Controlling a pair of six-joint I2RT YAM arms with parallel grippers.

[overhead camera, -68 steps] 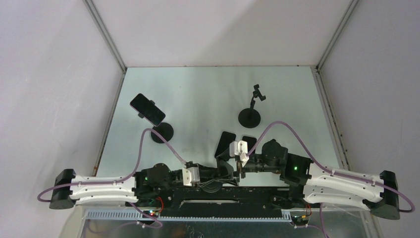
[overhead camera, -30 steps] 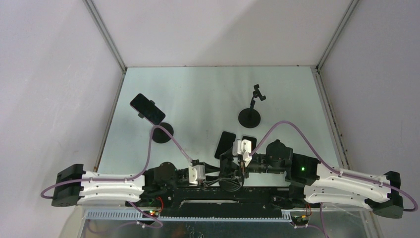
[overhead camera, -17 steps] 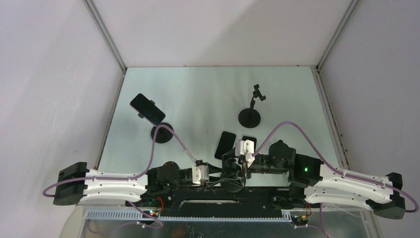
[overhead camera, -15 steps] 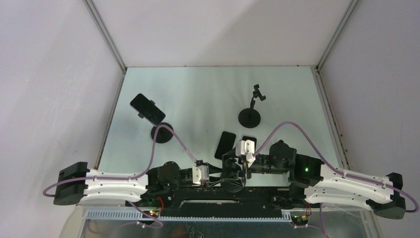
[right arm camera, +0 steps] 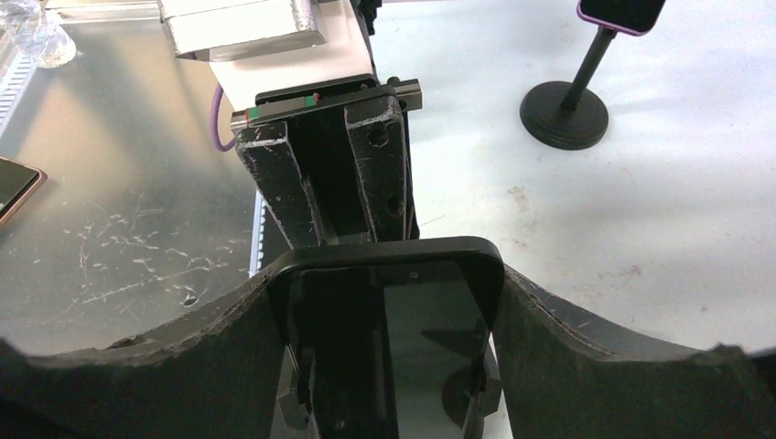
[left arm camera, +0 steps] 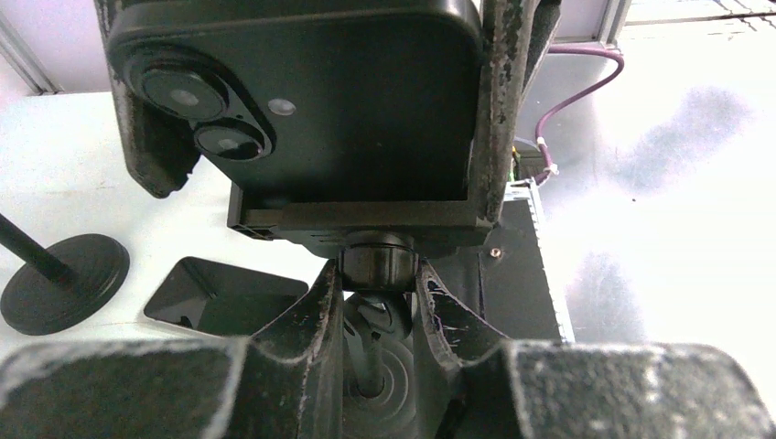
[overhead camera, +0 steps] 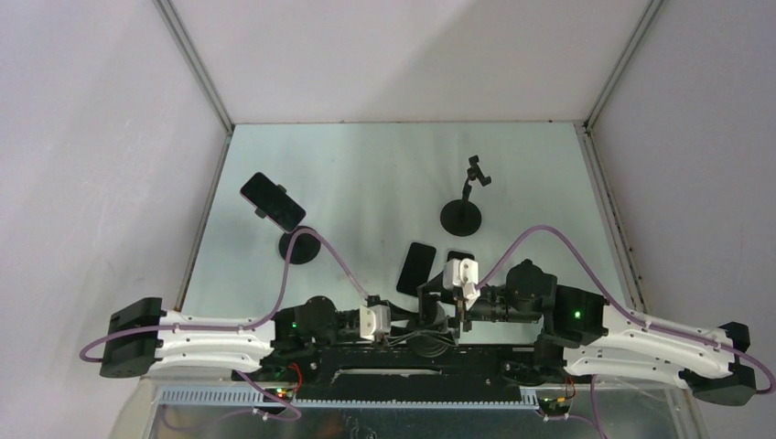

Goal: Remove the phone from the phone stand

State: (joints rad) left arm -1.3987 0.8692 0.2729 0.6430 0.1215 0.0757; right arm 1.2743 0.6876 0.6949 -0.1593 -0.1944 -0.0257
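Observation:
A black phone (left arm camera: 320,101) with a double camera sits in the clamp of a black phone stand (left arm camera: 366,219) close to the arm bases. My left gripper (left arm camera: 375,274) is shut on the stand's ball neck just under the clamp, above its round base (left arm camera: 389,389). My right gripper (right arm camera: 389,293) is shut on the phone (right arm camera: 430,320), one finger pressed on each long edge. In the top view the two grippers meet near the table's near edge, left gripper (overhead camera: 407,320) and right gripper (overhead camera: 455,297); the phone is mostly hidden beneath them.
A loose black phone (overhead camera: 416,268) lies flat on the table beside the grippers. A second stand (overhead camera: 299,245) at the left carries a phone (overhead camera: 273,201). An empty stand (overhead camera: 462,217) is at centre-right. Purple cables arc over both arms.
Both arms have drifted slightly right and nearer the bases, carrying the stand and phone with them. Both grips look unchanged.

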